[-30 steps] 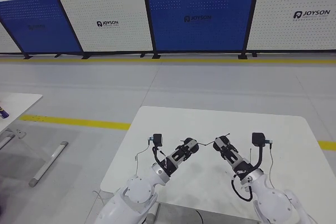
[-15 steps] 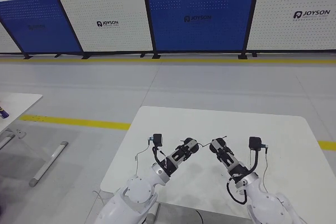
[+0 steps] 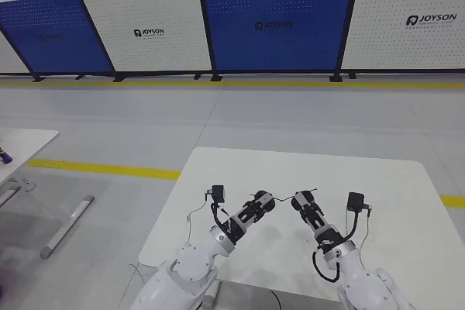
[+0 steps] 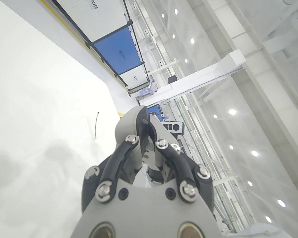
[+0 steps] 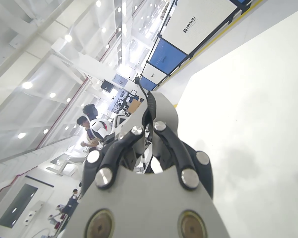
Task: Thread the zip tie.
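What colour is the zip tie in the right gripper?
Black zip tie; best seen in right wrist view.

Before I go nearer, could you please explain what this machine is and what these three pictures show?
It is a two-armed robot at a white table. The top picture looks down from above its arms; the other two come from a camera on each wrist. The right gripper has its jaws shut on a black tie, whose end sticks out. The left gripper has its jaws shut too, seemingly on a thin dark strip. A spare tie seems to lie on the table.
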`<state>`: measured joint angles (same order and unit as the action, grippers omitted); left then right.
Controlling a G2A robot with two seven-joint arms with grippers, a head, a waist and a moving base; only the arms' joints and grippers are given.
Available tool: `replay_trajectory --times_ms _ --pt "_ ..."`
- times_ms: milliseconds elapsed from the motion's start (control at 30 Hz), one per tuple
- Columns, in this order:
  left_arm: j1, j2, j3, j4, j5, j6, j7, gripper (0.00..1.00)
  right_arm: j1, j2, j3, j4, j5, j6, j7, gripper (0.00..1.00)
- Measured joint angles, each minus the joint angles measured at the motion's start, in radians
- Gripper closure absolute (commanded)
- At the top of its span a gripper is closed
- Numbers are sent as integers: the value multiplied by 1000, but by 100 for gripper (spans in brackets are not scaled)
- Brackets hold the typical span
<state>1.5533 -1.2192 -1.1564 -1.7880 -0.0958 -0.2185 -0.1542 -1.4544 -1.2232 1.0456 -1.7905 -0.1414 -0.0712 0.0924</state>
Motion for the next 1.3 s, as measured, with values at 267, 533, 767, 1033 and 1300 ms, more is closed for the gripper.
replay_trajectory --times_ms 267,533,767,1033,1300 --pt "4 0 5 0 -44 -25 -25 100 7 -9 -15 11 5 -11 9 100" --pt "5 0 4 0 -30 -31 -18 100 7 -14 -5 11 13 -19 14 100" --pt "5 0 4 0 -30 -30 -18 100 -21 -14 25 -6 -9 -36 -22 100" --pt "5 0 4 0 -30 -30 -18 100 -91 -9 60 -83 -57 -1 -40 100" --pt "5 0 4 0 -30 -30 -18 100 -91 -9 62 -85 -44 2 -28 100"
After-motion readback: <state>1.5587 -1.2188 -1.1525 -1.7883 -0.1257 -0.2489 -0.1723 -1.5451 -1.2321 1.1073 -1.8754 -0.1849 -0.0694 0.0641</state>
